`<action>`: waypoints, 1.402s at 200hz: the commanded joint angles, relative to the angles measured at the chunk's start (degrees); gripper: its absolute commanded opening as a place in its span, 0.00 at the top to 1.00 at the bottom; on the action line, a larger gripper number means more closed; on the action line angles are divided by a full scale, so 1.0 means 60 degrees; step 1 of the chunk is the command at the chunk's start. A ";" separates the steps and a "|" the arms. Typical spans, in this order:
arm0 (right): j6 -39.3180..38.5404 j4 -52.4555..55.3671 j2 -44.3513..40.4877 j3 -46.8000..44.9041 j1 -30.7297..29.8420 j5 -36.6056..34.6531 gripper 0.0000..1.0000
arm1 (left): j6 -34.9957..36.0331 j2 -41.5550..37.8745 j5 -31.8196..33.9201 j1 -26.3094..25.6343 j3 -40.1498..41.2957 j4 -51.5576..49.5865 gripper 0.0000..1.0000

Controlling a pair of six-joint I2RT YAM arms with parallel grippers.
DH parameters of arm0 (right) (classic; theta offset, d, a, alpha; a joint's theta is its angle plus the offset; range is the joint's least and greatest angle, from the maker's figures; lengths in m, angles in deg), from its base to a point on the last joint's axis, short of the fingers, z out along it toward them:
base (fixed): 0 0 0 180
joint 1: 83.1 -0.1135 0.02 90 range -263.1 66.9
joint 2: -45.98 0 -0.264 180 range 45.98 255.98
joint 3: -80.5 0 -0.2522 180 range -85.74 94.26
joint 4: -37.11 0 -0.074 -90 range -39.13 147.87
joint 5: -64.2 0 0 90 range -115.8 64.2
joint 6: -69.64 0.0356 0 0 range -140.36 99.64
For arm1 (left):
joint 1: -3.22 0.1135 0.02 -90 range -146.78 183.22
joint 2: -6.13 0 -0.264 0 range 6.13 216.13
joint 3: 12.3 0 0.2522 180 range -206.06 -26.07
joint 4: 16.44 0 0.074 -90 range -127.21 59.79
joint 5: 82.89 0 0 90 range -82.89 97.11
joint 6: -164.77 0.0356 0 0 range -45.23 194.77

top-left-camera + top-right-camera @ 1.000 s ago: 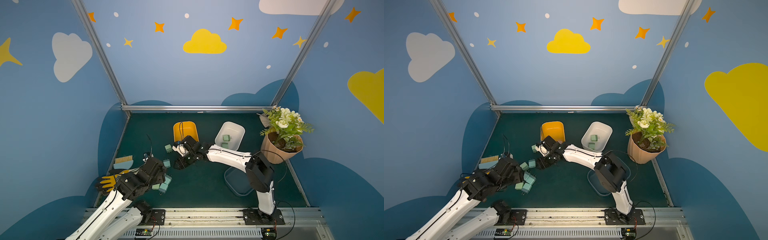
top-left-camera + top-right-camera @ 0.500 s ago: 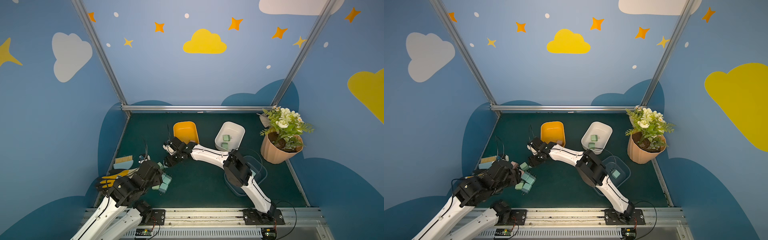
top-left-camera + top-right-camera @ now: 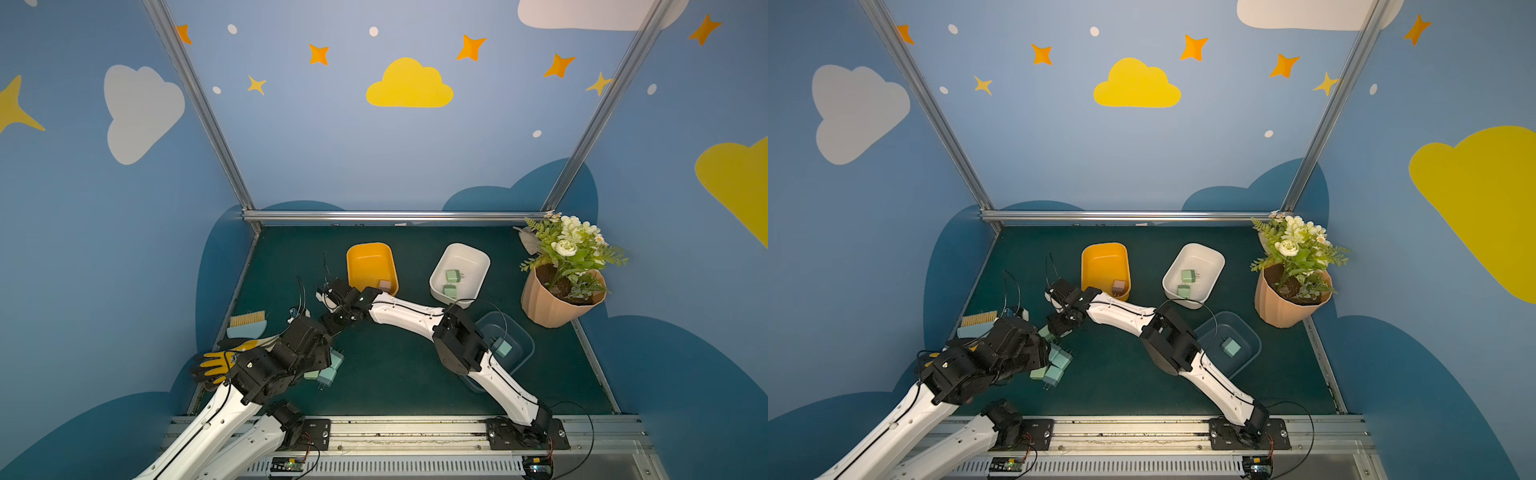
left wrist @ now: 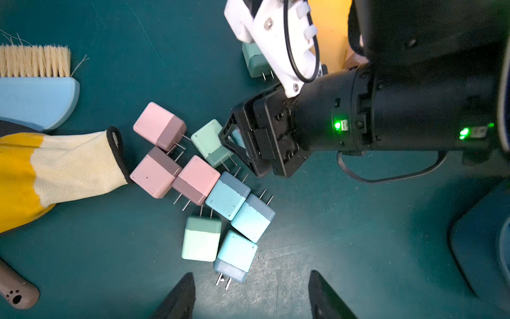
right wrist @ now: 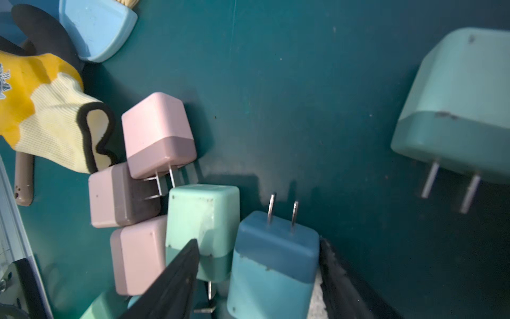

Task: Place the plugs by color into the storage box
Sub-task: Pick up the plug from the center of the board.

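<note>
Bench (image 3: pixel 395 374): dk green mat. R arm (image 3: pixel 409 318) is stretched low across it toward the left edge, wrist bent down over the plug pile (image 4: pixel 215 193). R jaws part-open, astride a teal plug (image 5: pixel 273 265). One finger (image 5: pixel 339 276) is against its side. The other finger (image 5: pixel 176 276) is apart from it, over a pale green plug (image 5: pixel 202 218). L arm (image 3: pixel 270 365) is raised over the near-left corner. L jaws wide, nothing between, above the pile's edge.

Flower pot (image 3: pixel 552 307), right edge toward the far corner: soil, white blooms. Dark blue bin (image 3: pixel 519 332), right side nearer the front edge: 1 lone teal plug (image 3: pixel 503 348). White bin (image 3: pixel 465 249), mid-bench toward the far edge: 2 green plugs (image 3: pixel 453 275). Orange bin (image 3: pixel 368 259), to its left: 1 pink plug (image 3: pixel 384 285).

Yellow work glove (image 4: pixel 41 171) & blue-backed brush (image 4: pixel 36 96) lie by the left edge. Pile sits at the glove cuff, w/ 3 pink, 2 pale green, 3 teal in plain view, plus the one in R jaws. Stray plug (image 4: pixel 255 60) lies apart, between pile & orange bin. Glove print too small to read.
</note>
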 commanded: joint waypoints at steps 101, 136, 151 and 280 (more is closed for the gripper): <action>-0.1246 0.2705 0.0235 -0.0505 -0.0131 -0.1399 0.42 | 0.0243 0.0205 -0.0507 0.0035 0.0386 0.0732 0.34; -0.1460 0.2749 0.0287 -0.0491 -0.0131 -0.1643 0.40 | 0.0097 0.0089 -0.0455 0.0030 0.0427 0.0692 0.34; -0.1526 0.2749 0.0393 -0.0367 -0.0130 -0.1729 0.40 | 0.0080 0.0089 -0.0418 0.0029 0.0426 0.0675 0.34; -0.2279 0.1734 0.0980 0.0020 -0.0152 -0.1747 0.40 | -0.0587 -0.0737 -0.0520 0.0034 0.0331 0.0100 0.34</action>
